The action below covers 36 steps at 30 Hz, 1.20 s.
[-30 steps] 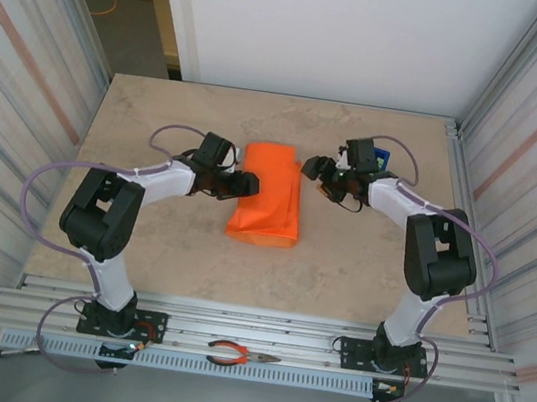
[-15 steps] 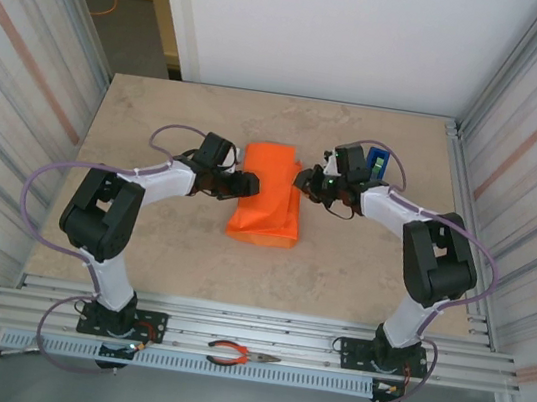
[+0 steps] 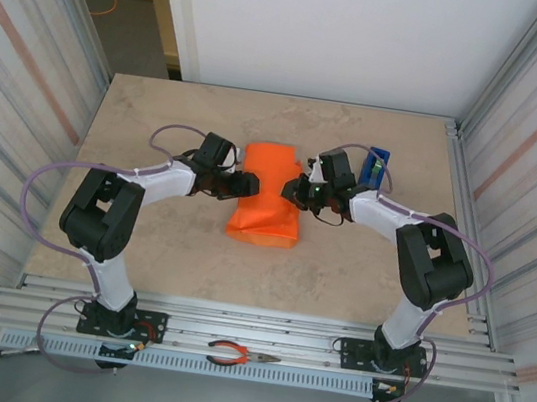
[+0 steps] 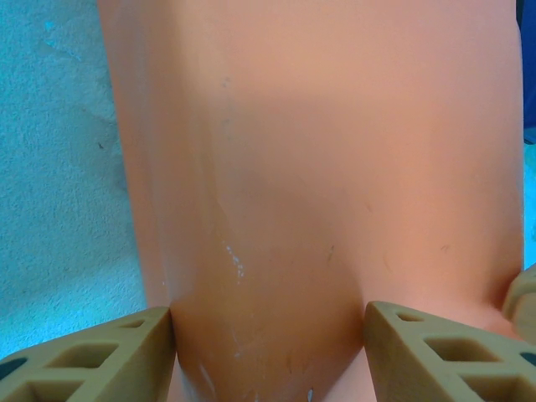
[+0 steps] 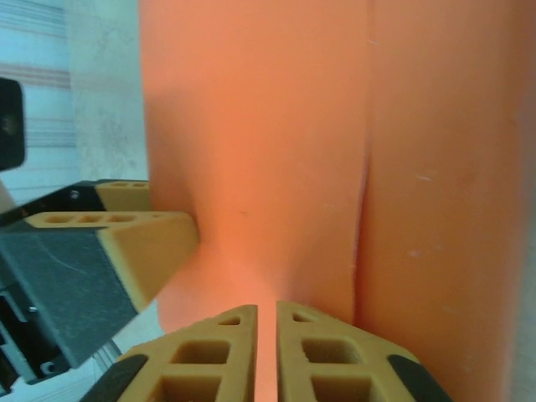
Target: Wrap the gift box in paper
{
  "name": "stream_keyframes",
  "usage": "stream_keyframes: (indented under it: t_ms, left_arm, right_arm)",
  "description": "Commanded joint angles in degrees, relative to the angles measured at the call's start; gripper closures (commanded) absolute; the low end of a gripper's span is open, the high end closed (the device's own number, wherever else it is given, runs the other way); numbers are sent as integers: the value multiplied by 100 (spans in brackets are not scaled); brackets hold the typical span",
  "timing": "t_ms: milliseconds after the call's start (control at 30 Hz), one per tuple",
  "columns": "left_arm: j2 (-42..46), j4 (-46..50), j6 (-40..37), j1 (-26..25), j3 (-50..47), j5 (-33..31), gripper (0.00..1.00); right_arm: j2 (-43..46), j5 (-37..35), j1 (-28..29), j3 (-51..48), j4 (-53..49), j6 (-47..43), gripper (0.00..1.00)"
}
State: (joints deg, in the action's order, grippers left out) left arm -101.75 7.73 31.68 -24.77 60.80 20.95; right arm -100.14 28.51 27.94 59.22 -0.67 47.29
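Orange paper (image 3: 269, 196), folded into a long, flattish bundle, is lying on the stone-look table (image 3: 180, 117) between the two grippers, and whatever it is covering is hidden from me. Its long axis is running from the near side towards the back wall. The far end is looking squarer and fuller, while the near end is flattening out.

The left gripper (image 3: 248, 185) is sitting against the paper's left edge, towards the far half. In the left wrist view its two tan fingers (image 4: 109, 356) are pressing on either side of the paper, clasping it. The right gripper (image 3: 296, 187) is sitting at the paper's right edge, directly across. In the right wrist view its fingertips are nearly meeting over the paper's smooth top.

Both arms are bending their elbows outward, away from the paper, and stretching their forearms low and inward to it. A blue tape dispenser (image 3: 377, 167) is standing to the right of the paper, beyond the right wrist.
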Motion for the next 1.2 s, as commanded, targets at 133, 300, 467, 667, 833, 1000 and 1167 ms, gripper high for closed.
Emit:
stream_keyframes:
  t_ms: [133,300,467,667,833,1000,1167]
  left_arm:
    - [-265,722,-163,-146,-164,-442,40]
    - [-275,721,-162,-146,-177,-451,40]
    - [-285,721,-140,-159,-191,-467,41]
    - [-274,739,-157,-168,-213,-504,41]
    - [-310,799,-225,-168,-192,-530,41]
    - [-320,813,-224,-166,-189,-570,42]
    - [-302,839,-268,-168,-204,-596,42]
  right_arm:
    - [217,57,-192,-68,-268,-244,88]
    - [522,183,-168,103,-324,-286,88]
    - [622,45,-339,142,-358,-288,86]
    - [644,23,-877,-72,-195,-165,80]
    - [922,11,-1648,-115,-402,-330,73]
    - [1012,77,-2608,-30,-705,-559,57]
    - [735,300,-3416,29,-698,-629,51]
